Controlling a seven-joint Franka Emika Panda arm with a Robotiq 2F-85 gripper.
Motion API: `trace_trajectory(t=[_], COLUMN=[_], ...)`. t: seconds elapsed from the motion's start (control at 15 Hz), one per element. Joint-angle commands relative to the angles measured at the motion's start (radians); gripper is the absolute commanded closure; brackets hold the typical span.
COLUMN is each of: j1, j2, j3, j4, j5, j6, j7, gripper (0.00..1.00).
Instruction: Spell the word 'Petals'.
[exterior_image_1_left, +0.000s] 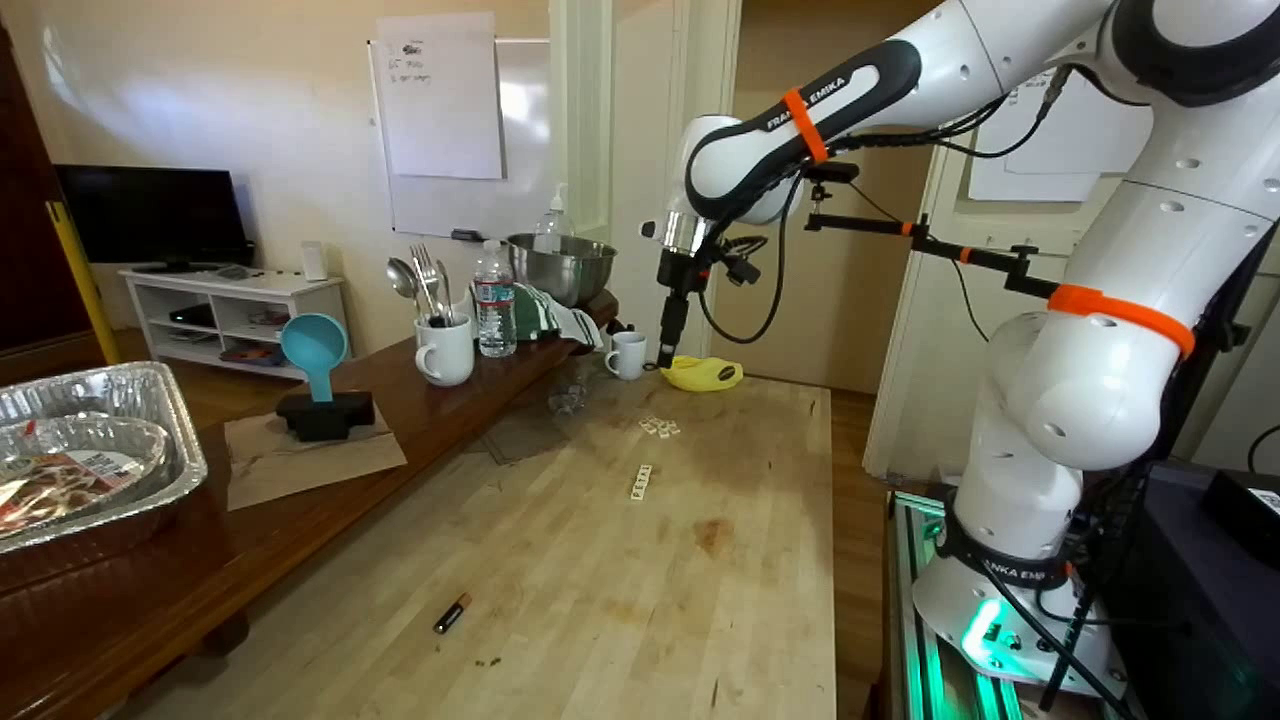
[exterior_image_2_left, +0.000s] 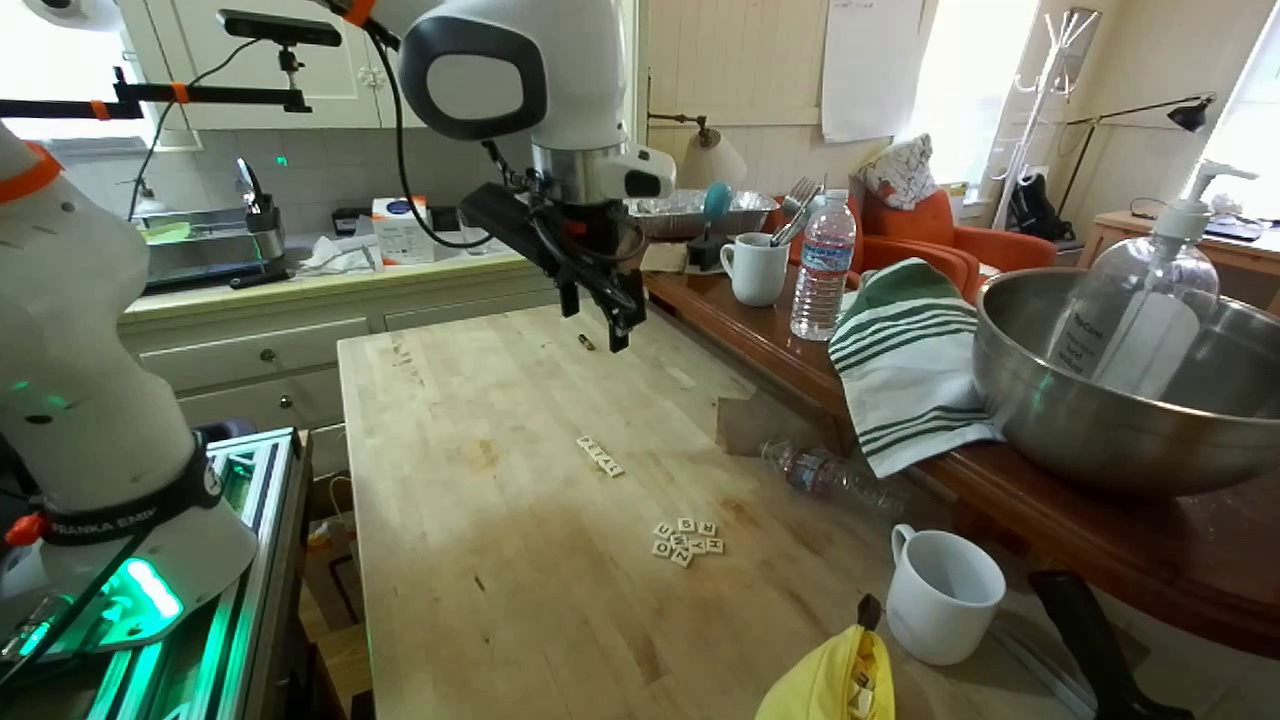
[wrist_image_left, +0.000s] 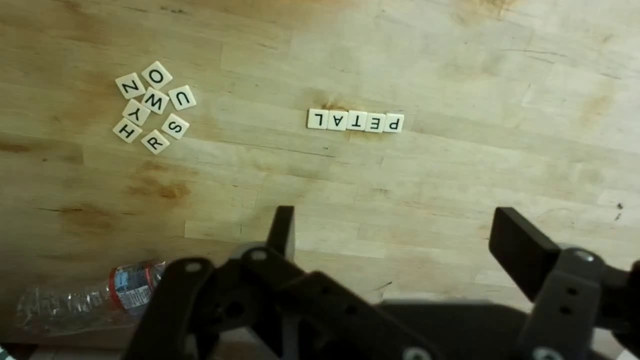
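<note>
tile row: PETAL | loose tiles near tile row: O, U, Y, H, R, S, W/M?, Z/N? | arm link above tile row: FRAN… EMIKA | base collar apart from tile row: FRANKA EMI…

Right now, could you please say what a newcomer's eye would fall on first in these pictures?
Probably the white Franka Panda arm over the wooden table, its gripper open and empty. On the table, letter tiles in a row spell PETAL, apart from a loose cluster of eight. A yellow pouch beside the table's white mug stands out too.
</note>
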Motion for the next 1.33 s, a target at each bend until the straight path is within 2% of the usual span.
trace_trajectory(t=[0.0,0.13,0.2,0.27,0.73,0.8,1.27], j1=[-0.008,-0.014,-0.018,-0.027,-0.036,-0.033,-0.078], j2=[0.092,0.138,0.153,0.115,0.165,0.181,0.297], j3=[-0.017,-0.019,-0.013,0.000,0.003,-0.003,0.000], j4=[-0.010,-0.005,0.007,-0.006,0.013,0.022,0.061], j5=[0.020,0.050,0.062,0.025,0.037,0.061,0.093], j6=[0.134,0.203,0.198,0.170,0.192,0.188,0.289], j7=[-0.091,-0.100,-0.080,-0.065,-0.064,-0.117,-0.227], gripper=[0.00,0.00,0.00,0.00,0.00,0.00,0.00])
